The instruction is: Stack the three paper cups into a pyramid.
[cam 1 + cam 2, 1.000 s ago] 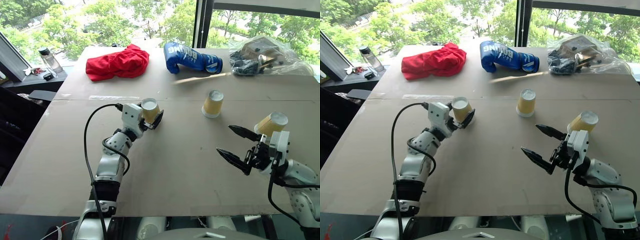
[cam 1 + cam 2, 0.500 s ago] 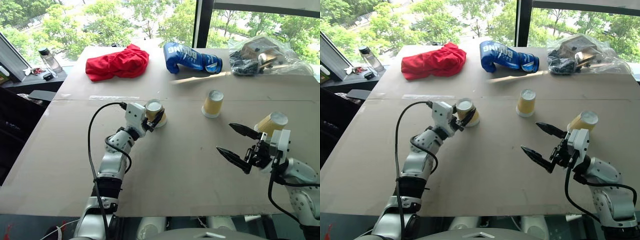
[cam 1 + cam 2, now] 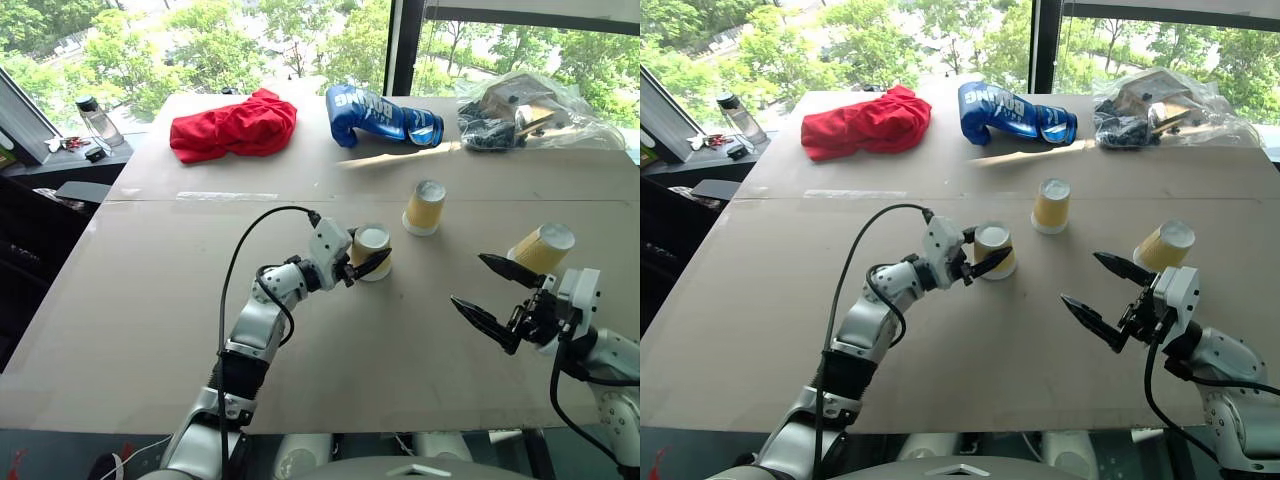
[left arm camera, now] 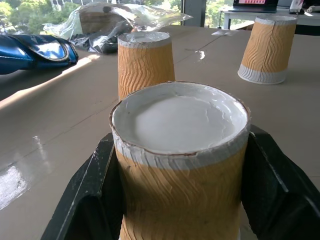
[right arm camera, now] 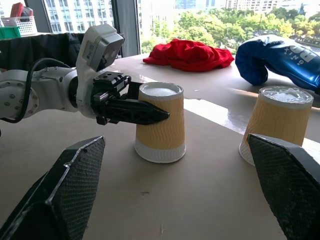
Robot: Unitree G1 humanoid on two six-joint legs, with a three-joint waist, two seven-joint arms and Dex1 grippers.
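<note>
My left tool (image 3: 368,266) is clenched on one upside-down paper cup (image 3: 372,250) mid-bench (image 3: 150,300), near the second cup (image 3: 426,207). My right tool (image 3: 497,296) gapes empty beside the third cup (image 3: 541,247). No pyramid yet; all stacking remains.

Left claw (image 3: 368,263) clamped on a cup (image 3: 372,250); right claw (image 3: 497,297) spread wide, level

High-rise office or lab — cardboard-covered table (image 3: 150,330), treetop windows (image 3: 200,40).
</note>
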